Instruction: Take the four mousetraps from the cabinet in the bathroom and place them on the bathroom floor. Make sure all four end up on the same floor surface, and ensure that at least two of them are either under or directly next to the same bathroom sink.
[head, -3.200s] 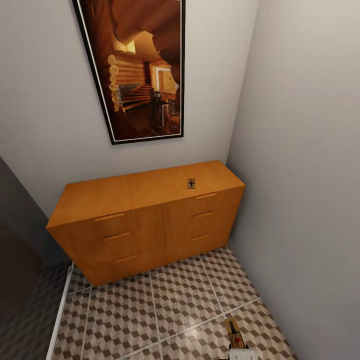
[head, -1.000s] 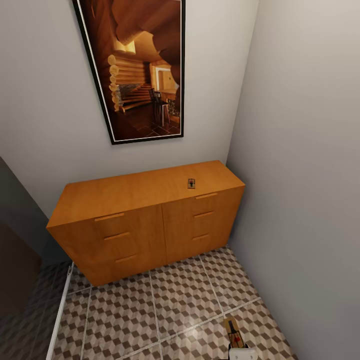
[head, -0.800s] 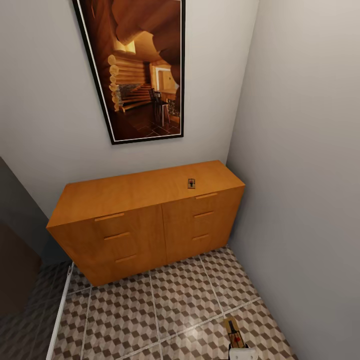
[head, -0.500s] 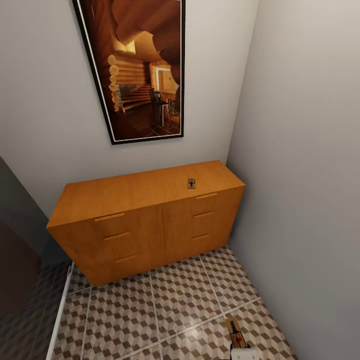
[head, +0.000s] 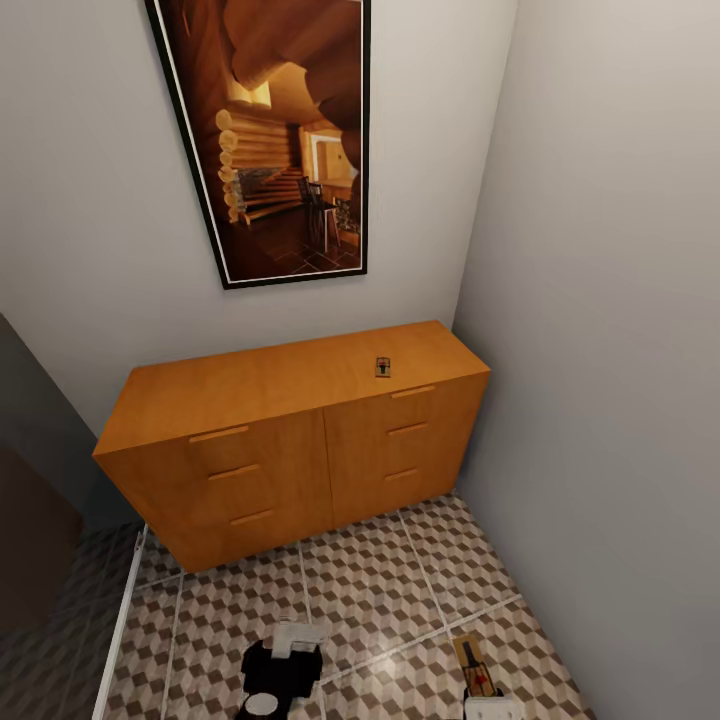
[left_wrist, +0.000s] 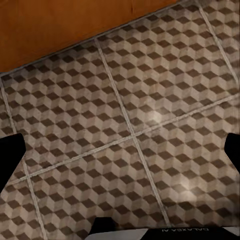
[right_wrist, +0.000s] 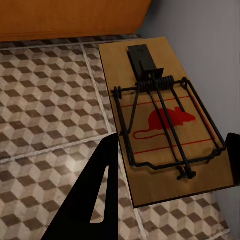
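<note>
The orange-brown cabinet (head: 270, 470) stands against the back wall, with one small mousetrap (head: 382, 367) lying on its top near the right end. Another mousetrap (right_wrist: 165, 130), a wooden board with a red mouse print and a dark wire spring, sits between the fingers of my right gripper (right_wrist: 172, 145), which is shut on it. In the head view that held mousetrap (head: 474, 665) hangs high above the cube-patterned bathroom floor (head: 370, 580), sticking out from the right gripper (head: 488, 706). My left gripper (head: 298, 636) is high above the tiles; its fingers (left_wrist: 10, 155) stand open with only floor between them.
A grey wall (head: 610, 400) runs close along the right. Dark shower glass (head: 30, 520) and its pale sill bound the left. A large framed picture (head: 280, 140) hangs above the cabinet. The cabinet's base (left_wrist: 75, 25) is just ahead of the left gripper.
My left arm has risen into the head view at the bottom centre. The held mousetrap has barely moved. The trap on the cabinet has not moved.
</note>
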